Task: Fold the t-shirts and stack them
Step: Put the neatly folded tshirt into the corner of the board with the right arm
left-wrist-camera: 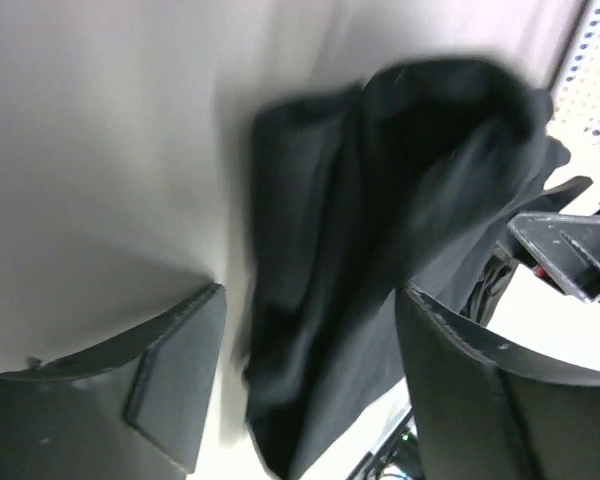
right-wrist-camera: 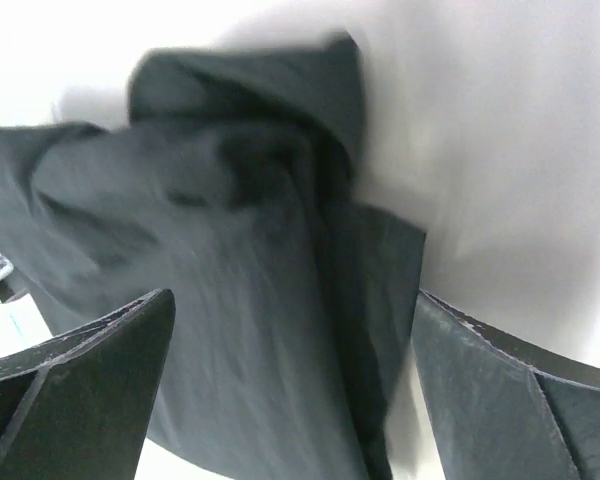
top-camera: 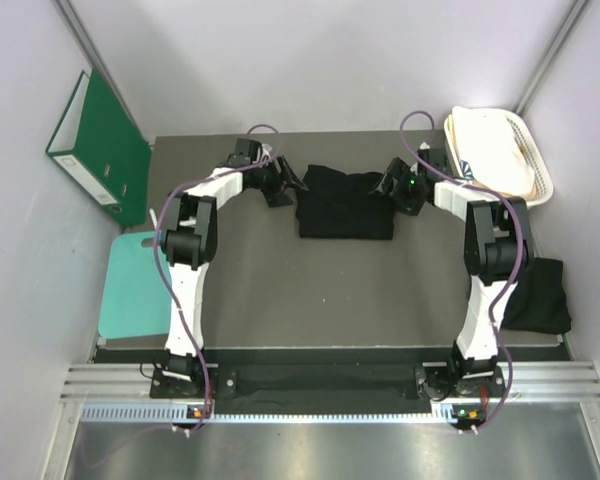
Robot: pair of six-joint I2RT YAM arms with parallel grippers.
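Seen from above, a folded black t-shirt (top-camera: 345,205) lies at the far middle of the table (top-camera: 320,290), with the left gripper (top-camera: 285,187) at its left edge and the right gripper (top-camera: 392,185) at its right. A second black t-shirt (top-camera: 540,295) lies flat at the table's right edge (neither wrist camera catches it). The wrist views show the claws: both are released, jaws spread wide around rumpled, blurred black cloth.
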